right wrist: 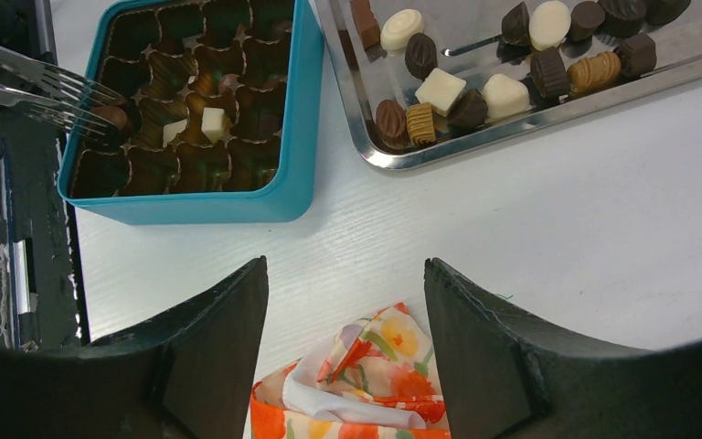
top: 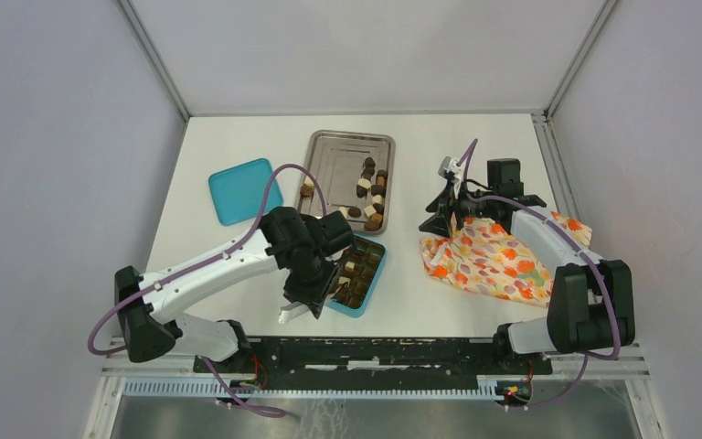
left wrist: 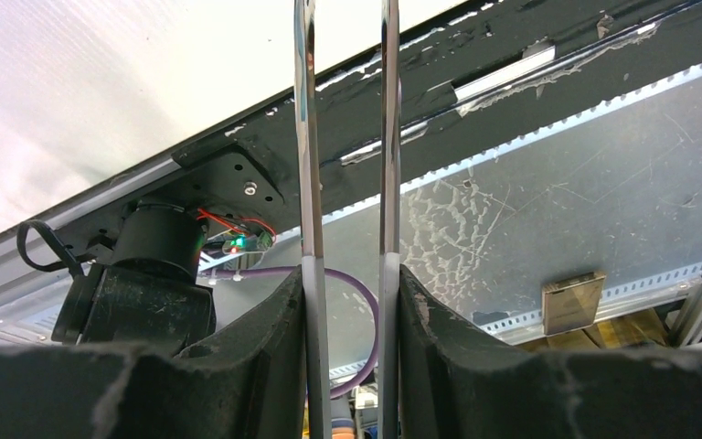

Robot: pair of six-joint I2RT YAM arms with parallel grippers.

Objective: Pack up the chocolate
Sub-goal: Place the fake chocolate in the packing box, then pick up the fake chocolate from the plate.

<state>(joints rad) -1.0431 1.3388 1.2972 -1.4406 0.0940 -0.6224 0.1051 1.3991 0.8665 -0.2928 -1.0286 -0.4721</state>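
Several pieces of chocolate, dark, mid-brown and cream, lie in the steel tray. More pieces sit in the compartments of the teal box. My left gripper is shut on metal tongs at the box's near-left side. The forked tips of the tongs straddle a brown piece in a left compartment of the box. Open and holding nothing, my right gripper hovers over the corner of the orange floral cloth.
A teal lid lies flat left of the tray. The cloth is bunched under the right arm. The black rail with the arm bases runs along the near table edge, close in front of the box.
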